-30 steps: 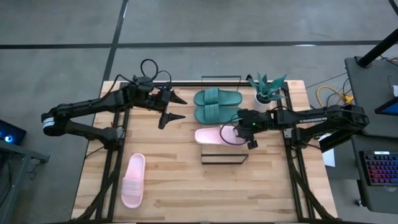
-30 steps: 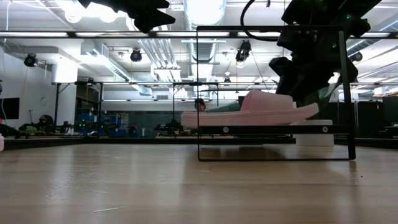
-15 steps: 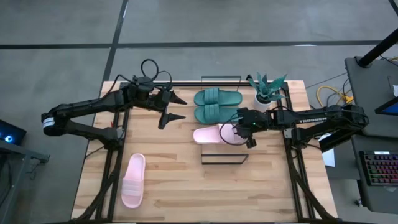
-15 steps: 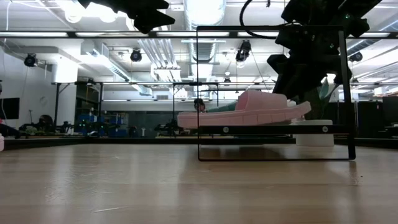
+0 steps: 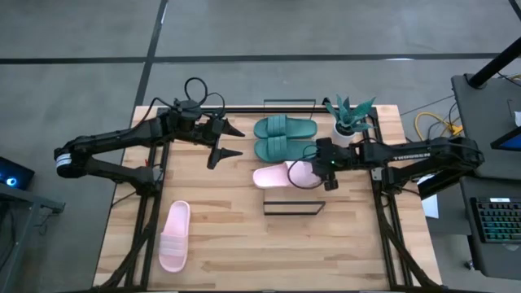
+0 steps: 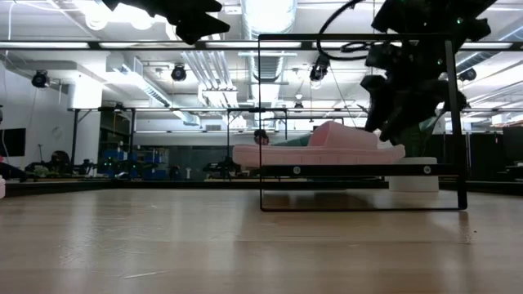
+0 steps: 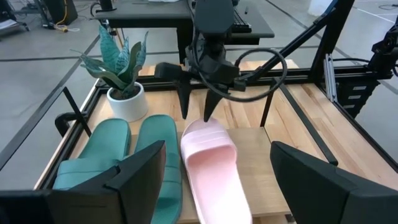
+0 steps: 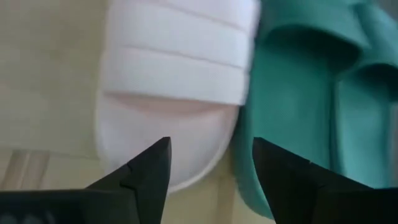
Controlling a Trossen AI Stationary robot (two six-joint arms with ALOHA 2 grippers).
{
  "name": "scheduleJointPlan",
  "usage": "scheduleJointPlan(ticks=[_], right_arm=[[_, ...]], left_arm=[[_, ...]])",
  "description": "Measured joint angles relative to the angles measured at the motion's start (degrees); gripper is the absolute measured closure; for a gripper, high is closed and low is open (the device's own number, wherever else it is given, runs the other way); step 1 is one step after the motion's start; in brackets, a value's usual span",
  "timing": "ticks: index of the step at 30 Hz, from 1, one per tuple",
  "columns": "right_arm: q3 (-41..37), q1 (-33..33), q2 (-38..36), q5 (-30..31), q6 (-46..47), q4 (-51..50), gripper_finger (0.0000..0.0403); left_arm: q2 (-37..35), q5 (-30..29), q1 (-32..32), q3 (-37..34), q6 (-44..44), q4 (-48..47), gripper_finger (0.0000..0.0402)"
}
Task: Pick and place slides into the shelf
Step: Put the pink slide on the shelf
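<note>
Three slides lay side by side on the shelf near the tabletop's far edge: two teal-green slides, then a pale pink slide on the near side. The right claw hung just over the pink slide's end toward the right edge, its fingers spread wide and holding nothing. The left claw waited above the far left part of the tabletop, fingers wide apart and empty. A second pink slide lay near the front left corner, well apart from the shelf. A potted plant stood by the far right corner.
</note>
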Motion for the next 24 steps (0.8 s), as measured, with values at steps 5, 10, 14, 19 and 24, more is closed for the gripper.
scheduleJointPlan(ticks=[5,10,14,19,24], right_arm=[[5.2,0.0,-1.2,6.7,7.2,-5.3,0.0184],[8.0,0.0,-3.8,11.6,9.3,-6.1,0.0184],[8.3,0.0,-5.8,11.5,9.2,-6.1,0.0184],[7.9,0.0,-7.1,11.4,9.0,-6.2,0.0184],[7.5,0.0,-6.9,11.3,9.0,-6.2,0.0184]], left_arm=[[0.0,0.1,0.0,0.0,-5.5,-0.4,0.0127],[0.0,0.5,-0.2,0.0,-14.7,-9.9,0.0127],[0.4,0.5,-1.0,0.0,-23.7,-22.5,0.0127],[2.0,1.4,-5.3,-0.1,-36.3,-37.2,0.0127],[3.1,1.4,-15.4,-0.2,-44.2,-47.9,0.0127]])
